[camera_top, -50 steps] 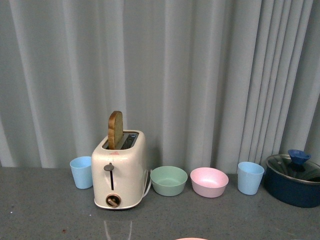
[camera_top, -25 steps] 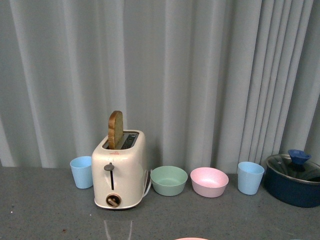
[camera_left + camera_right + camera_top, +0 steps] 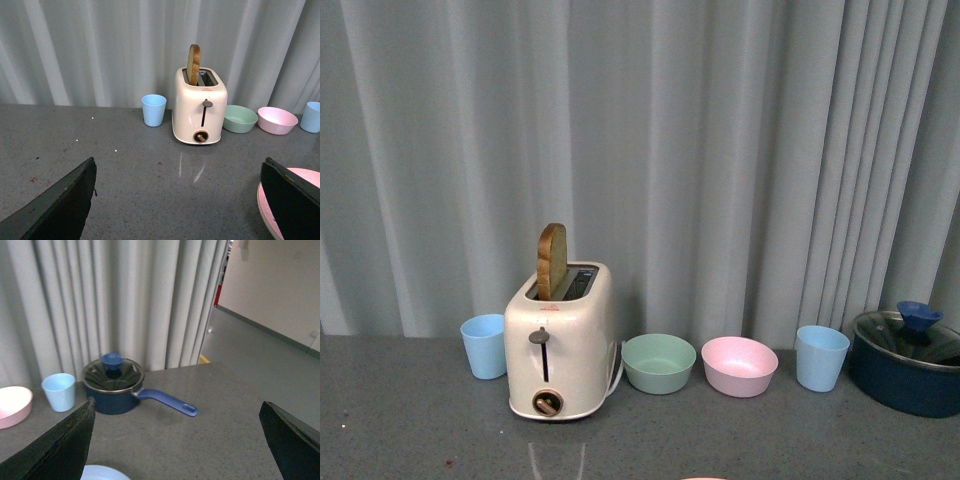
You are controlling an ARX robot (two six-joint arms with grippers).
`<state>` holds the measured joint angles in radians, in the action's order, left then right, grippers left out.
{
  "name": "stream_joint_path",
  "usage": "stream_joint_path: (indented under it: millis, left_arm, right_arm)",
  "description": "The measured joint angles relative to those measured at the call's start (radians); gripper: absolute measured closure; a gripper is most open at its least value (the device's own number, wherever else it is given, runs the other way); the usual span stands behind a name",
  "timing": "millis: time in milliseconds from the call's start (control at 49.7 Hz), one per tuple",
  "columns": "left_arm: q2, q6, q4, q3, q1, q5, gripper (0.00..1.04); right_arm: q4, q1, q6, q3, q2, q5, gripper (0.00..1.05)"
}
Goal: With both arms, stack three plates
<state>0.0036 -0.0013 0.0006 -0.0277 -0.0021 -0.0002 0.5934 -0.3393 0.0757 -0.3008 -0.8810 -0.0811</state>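
Note:
The pink plate (image 3: 266, 209) lies on the grey counter, partly behind one finger of my left gripper (image 3: 180, 202), which is open and empty above bare counter. A sliver of it shows at the bottom edge of the front view (image 3: 704, 478). The light blue plate (image 3: 102, 473) shows only as an edge at the bottom of the right wrist view, beside one finger of my right gripper (image 3: 177, 445), which is open and empty above the counter. The cream-beige plate is out of view. Neither arm shows in the front view.
Along the curtain stand a light blue cup (image 3: 483, 345), a cream toaster (image 3: 560, 340) with a bread slice, a green bowl (image 3: 658, 362), a pink bowl (image 3: 739, 365), another blue cup (image 3: 820, 356) and a lidded dark blue saucepan (image 3: 114, 385), its handle (image 3: 167, 402) pointing along the counter.
The front view has shifted very slightly; the things on the counter sit a touch lower and to the right in the picture. Nothing else moved.

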Motion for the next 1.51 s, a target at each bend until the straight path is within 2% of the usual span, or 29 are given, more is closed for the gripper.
stream_joint_path:
  millis: [121, 302, 443, 563, 885, 1509]
  left_arm:
    - [0.0, 0.0, 0.0, 0.0, 0.0, 0.0, 0.07]
    - [0.0, 0.0, 0.0, 0.0, 0.0, 0.0, 0.07]
    - [0.0, 0.0, 0.0, 0.0, 0.0, 0.0, 0.07]
    - [0.0, 0.0, 0.0, 0.0, 0.0, 0.0, 0.07]
    - [0.0, 0.0, 0.0, 0.0, 0.0, 0.0, 0.07]
    - [0.0, 0.0, 0.0, 0.0, 0.0, 0.0, 0.07]
  right_arm:
    - [-0.027, -0.104, -0.018, -0.168, -0.325, 0.079, 0.07]
    - [-0.285, -0.206, -0.084, -0.422, -0.658, 0.212, 0.07]
    - [-0.455, -0.242, -0.056, -0.571, -0.832, 0.246, 0.07]
    - [-0.508, -0.239, 0.029, -0.582, -0.909, 0.266, 0.07]
    - [-0.507, -0.188, 0.223, -0.578, -1.02, 0.312, 0.07]
    - [-0.417, -0.113, 0.224, -0.506, -1.13, 0.38, 0.07]
